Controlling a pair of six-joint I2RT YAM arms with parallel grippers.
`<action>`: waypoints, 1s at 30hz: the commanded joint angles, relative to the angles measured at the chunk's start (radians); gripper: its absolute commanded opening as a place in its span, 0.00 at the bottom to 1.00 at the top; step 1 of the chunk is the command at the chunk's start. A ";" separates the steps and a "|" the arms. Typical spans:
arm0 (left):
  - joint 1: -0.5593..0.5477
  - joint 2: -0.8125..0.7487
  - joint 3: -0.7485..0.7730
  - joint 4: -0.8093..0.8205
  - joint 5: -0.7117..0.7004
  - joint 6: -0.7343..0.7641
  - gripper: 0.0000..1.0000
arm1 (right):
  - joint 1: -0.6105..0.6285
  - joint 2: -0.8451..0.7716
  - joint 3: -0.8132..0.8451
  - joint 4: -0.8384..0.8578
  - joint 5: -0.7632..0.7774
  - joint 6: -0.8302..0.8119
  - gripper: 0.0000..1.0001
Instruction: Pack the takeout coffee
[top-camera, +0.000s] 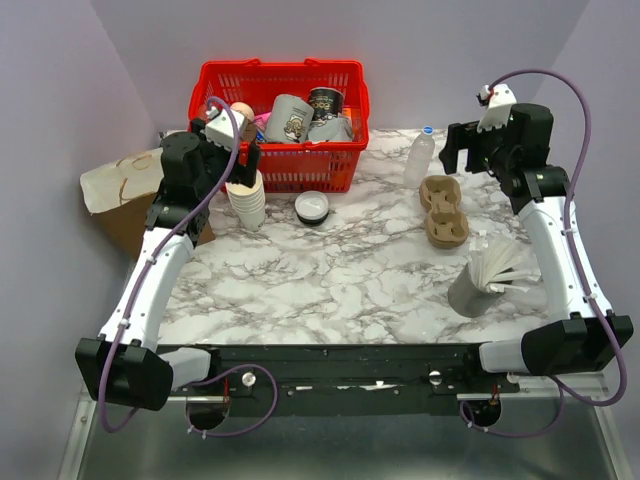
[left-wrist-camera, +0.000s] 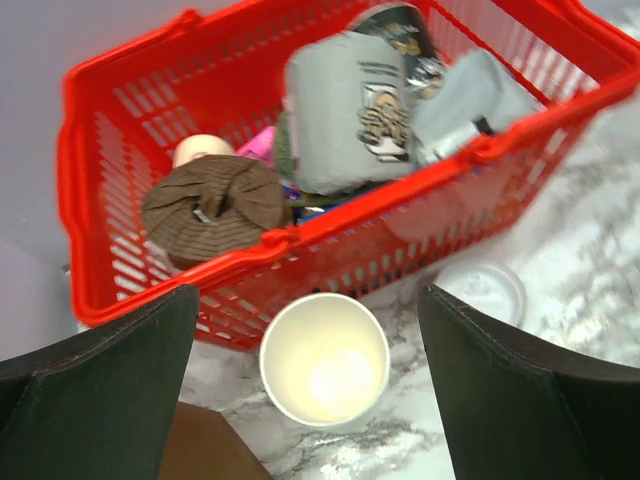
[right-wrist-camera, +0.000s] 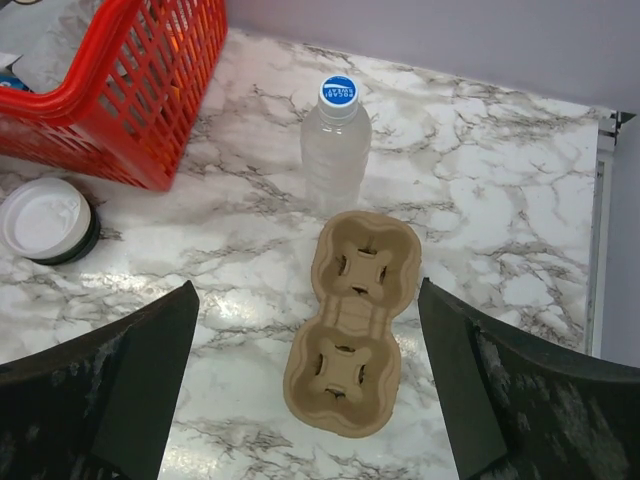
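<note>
Takeout cup (left-wrist-camera: 325, 358), lidless and mouth up, tops a cup stack (top-camera: 247, 208) just in front of the red basket (top-camera: 300, 165), directly beneath the spread, empty left claw (left-wrist-camera: 308, 300). Its lid (top-camera: 312, 207) lies on the surface (top-camera: 350, 270) alongside. Right of the basket, the right claw (right-wrist-camera: 307, 288) hangs equally spread above a cup carrier (right-wrist-camera: 352, 325).

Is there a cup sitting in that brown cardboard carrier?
No, both sockets of the cardboard cup carrier are empty.

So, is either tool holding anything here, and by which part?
Nothing is held. The left tool is open above the stack of paper cups; the right tool is open above the cup carrier.
</note>
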 joint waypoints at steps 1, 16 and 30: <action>-0.003 -0.025 0.047 -0.182 0.261 0.169 0.99 | 0.003 -0.004 0.003 -0.013 -0.049 -0.044 1.00; -0.001 0.196 0.360 -0.799 0.461 0.526 0.93 | 0.003 -0.011 0.003 -0.182 -0.458 -0.285 1.00; -0.001 0.431 0.589 -0.867 0.300 0.334 0.69 | 0.002 -0.062 -0.093 -0.182 -0.470 -0.277 1.00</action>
